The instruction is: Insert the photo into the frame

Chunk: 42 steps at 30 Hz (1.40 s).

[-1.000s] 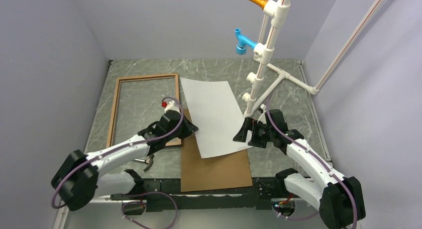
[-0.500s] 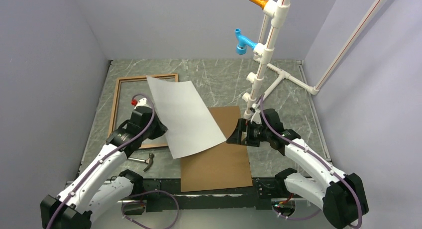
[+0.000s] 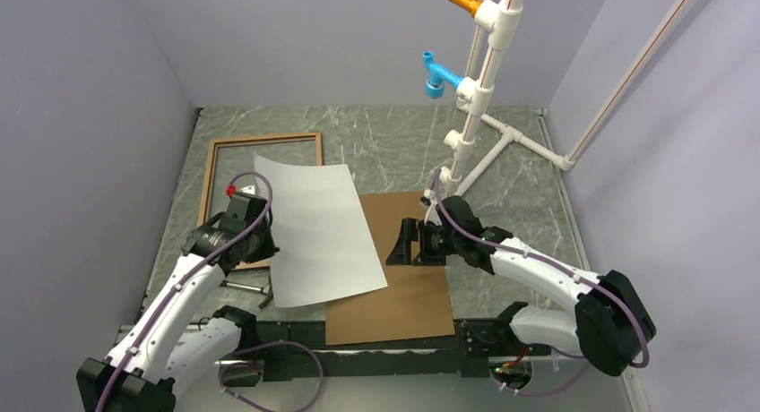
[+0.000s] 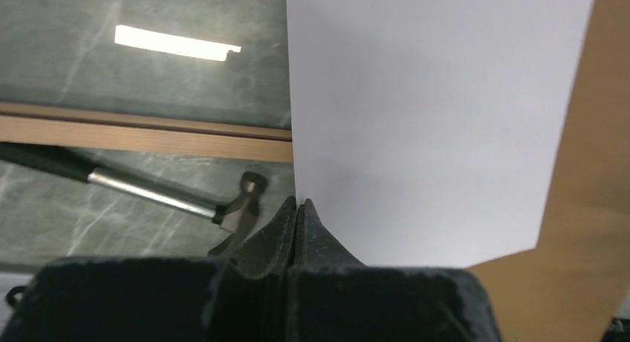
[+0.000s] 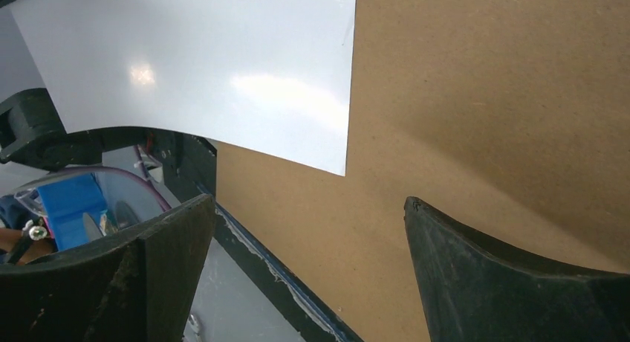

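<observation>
My left pincer (image 3: pixel 267 239) is clenched on the left edge of the large rectangular white-backed photo (image 3: pixel 318 233). In the left wrist view my fingertips (image 4: pixel 299 206) are pressed together on that edge. The sheet shows its plain white back upward. It lies over the right side of the thin brown wooden rectangular frame (image 3: pixel 208 193) and the left part of the flat brown backing board (image 3: pixel 403 296).

The frame rests flat on the grey marbled table (image 3: pixel 394 152), at far left. I cannot tell whether the photo touches the frame or the board.

My right pincer (image 3: pixel 401 244) is spread wide with nothing between its fingers. It hangs over the board, just right of the photo's right edge.

A metal-headed hammer (image 3: pixel 246 287) lies on the table near the frame's near rail.
</observation>
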{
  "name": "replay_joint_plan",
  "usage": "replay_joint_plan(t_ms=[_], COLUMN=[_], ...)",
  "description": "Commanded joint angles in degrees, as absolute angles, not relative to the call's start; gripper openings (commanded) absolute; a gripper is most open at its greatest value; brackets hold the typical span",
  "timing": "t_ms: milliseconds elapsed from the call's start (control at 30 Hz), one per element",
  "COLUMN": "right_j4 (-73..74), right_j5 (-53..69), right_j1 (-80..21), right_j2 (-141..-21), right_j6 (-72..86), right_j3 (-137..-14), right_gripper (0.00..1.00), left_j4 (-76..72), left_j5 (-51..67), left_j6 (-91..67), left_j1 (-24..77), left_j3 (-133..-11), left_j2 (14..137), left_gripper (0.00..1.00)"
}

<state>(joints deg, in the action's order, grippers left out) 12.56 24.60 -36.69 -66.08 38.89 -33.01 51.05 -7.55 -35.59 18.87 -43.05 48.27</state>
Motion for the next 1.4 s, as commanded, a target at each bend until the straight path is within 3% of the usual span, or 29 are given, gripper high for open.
replay_joint_plan(t_ms=[0,67,133,167,233,467,733,1267,1367], right_j4=[6.70,6.16,5.43,4.94,4.32,2.03,-1.76,-18.39,-23.63], right_j5=[22.07,21.16,20.46,20.48,20.20,19.93,22.29,34.51,37.15], right_j1=[-38.90,-40.09,-41.10,-41.28,-41.59,-41.66,-41.60,-38.09,-37.96], right_j2=[-68.08,-69.87,-71.59,-72.80,-74.57,-81.84,-92.79,-102.26,-103.34], right_j6=[40.60,40.45,40.34,40.22,39.90,38.17,37.70,47.19,49.95], right_j3=[-35.28,-35.82,-36.40,-36.61,-37.20,-40.93,-47.40,-47.87,-47.34], right_gripper=[1.00,1.00,1.00,1.00,1.00,1.00,0.99,0.88,0.81], left_j4=[57.78,59.97,61.88,62.97,64.08,58.95,54.77,52.61,52.36], left_j5=[-18.18,-21.28,-23.80,-24.91,-26.11,-22.53,-15.38,-12.68,-12.25], left_j6=[-38.26,-40.43,-42.96,-44.51,-46.34,-43.02,-40.94,-40.33,-40.15], left_j1=[18.54,18.54,18.54,18.59,18.55,18.54,18.54,18.54,18.54], left_j3=[-46.42,-47.12,-47.64,-47.88,-47.94,-45.91,-46.21,-45.66,-45.53], left_j2=[50.29,50.89,50.78,50.37,48.96,40.57,39.88,39.70,40.10], left_gripper=[0.03,0.20,0.64,0.81,0.98,0.99,0.99,0.99,0.99])
